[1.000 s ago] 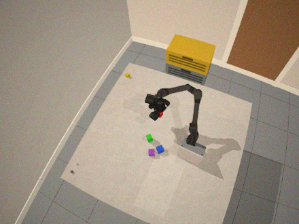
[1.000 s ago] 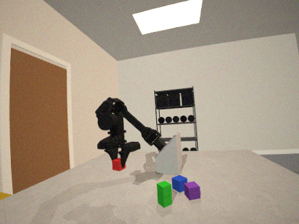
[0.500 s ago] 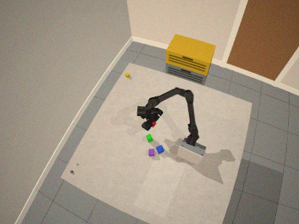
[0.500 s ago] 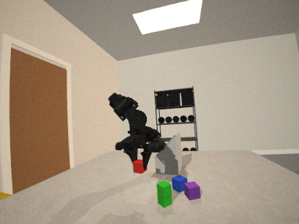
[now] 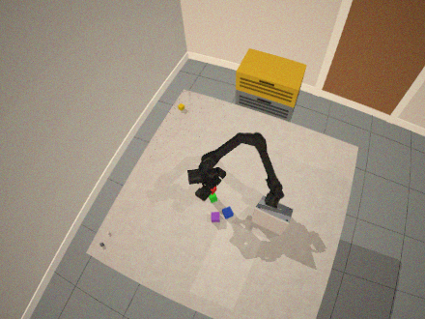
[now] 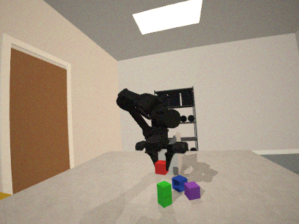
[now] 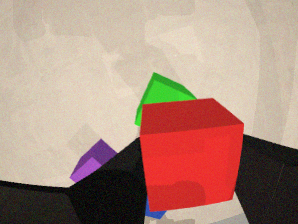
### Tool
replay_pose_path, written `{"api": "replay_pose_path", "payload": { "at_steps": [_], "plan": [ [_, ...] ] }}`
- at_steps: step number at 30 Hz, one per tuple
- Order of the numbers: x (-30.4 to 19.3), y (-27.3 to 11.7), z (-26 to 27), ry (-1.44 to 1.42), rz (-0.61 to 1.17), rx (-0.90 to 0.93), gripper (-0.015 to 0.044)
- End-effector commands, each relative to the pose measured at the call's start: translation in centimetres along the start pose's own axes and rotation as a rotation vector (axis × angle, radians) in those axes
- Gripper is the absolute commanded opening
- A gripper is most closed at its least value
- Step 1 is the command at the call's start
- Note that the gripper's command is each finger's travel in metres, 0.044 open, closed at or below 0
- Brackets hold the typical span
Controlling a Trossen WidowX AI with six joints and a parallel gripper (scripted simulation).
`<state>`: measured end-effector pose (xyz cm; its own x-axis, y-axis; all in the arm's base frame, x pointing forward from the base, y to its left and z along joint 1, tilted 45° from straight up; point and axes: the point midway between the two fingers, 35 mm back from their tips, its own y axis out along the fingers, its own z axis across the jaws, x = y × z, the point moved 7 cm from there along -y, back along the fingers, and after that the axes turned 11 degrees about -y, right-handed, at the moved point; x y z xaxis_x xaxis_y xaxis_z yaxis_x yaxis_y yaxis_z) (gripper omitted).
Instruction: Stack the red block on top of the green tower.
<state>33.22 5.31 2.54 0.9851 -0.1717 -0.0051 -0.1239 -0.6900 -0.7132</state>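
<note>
In the exterior view the green tower (image 6: 164,193) stands nearest, upright with its long axis vertical. Just beside it sit a purple block (image 6: 192,190) and a blue block (image 6: 179,182), close together. Behind them the gripper (image 6: 162,159) is clamped on the red block (image 6: 161,167), carried level above the table (image 6: 238,190), near the tower's top.

Even, bright light falls from a ceiling panel (image 6: 168,15); the arm (image 5: 243,145) casts several soft, overlapping shadows across the worktop (image 5: 145,232) toward its near right corner. All views look grainy and slightly blurred, without glare
</note>
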Motion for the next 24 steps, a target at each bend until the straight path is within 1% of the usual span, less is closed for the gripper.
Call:
{"api": "replay_pose_path", "payload": {
  "at_steps": [1,8,14,24],
  "plan": [
    [0.1,0.4,0.4,0.017,0.0,0.003,0.0],
    [0.1,1.8,0.4,0.017,0.0,0.003,0.0],
    [0.0,4.3,0.3,0.018,0.0,0.002,0.0],
    [0.0,4.4,0.3,0.018,0.0,0.001,0.0]
  ]
}}
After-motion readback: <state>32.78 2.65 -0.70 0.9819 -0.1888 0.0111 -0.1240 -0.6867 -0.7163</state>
